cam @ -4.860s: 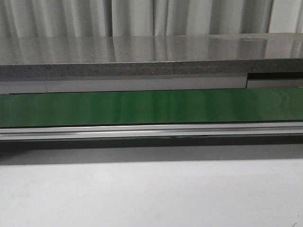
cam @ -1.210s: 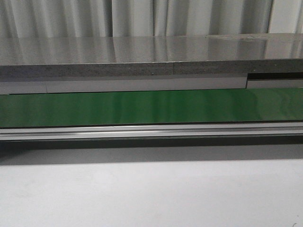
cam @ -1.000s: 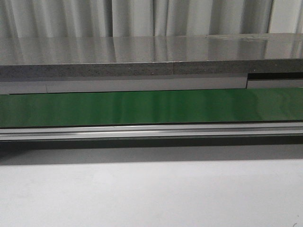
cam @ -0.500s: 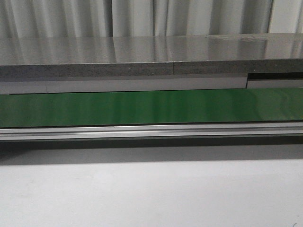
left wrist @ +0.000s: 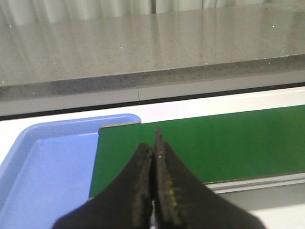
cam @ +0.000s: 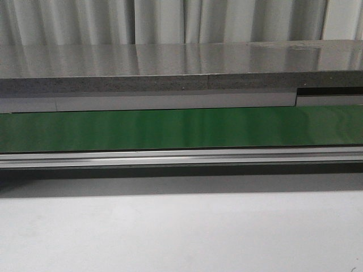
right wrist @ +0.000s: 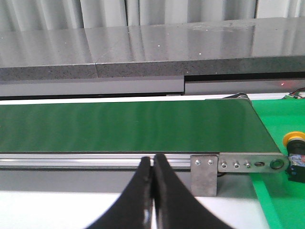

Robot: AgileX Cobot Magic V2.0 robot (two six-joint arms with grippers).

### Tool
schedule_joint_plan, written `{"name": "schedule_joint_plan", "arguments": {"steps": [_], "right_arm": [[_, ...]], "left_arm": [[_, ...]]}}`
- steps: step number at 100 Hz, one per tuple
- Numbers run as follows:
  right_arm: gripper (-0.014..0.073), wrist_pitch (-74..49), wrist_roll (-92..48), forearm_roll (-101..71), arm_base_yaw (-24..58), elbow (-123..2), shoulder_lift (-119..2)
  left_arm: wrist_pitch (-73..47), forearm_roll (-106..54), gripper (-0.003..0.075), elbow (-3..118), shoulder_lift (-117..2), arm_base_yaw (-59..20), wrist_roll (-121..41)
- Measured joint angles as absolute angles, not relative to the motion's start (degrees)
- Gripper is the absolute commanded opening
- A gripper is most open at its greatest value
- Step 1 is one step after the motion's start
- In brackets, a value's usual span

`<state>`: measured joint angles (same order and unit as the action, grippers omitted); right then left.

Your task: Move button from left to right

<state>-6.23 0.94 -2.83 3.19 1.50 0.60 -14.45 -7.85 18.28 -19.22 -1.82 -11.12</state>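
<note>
right wrist view: button (right wrist: 296,152) cut off at edge; both end effectors (right wrist: 152,164) (left wrist: 153,152) closed, empty.

button (right wrist: 296,155) | yellow-orange head, dark body | upright | just past green belt's (right wrist: 128,126) end

One green belt (cam: 181,129), one blue tray (left wrist: 47,181), two end effectors (left wrist: 153,157) (right wrist: 152,167), seemingly one button (right wrist: 296,143)

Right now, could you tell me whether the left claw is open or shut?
Shut: the left claw shows its two fingers pressed together, nothing between them, above the green belt.
</note>
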Motion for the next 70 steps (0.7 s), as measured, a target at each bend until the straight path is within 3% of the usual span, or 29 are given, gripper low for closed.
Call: {"name": "schedule_joint_plan", "arguments": {"steps": [50,70], "right_arm": [[-0.0066,-6.2,1.0,-2.8,3.2,1.5,0.6],[-0.0066,-6.1,1.0,-2.8,3.2,1.5,0.6]], "left_arm": [[-8.2,0.0,-0.002,1.2,-0.7,-1.8,-0.4],[-4.9,0.0,-0.002,-0.1,0.1,-1.8,0.0]]}}
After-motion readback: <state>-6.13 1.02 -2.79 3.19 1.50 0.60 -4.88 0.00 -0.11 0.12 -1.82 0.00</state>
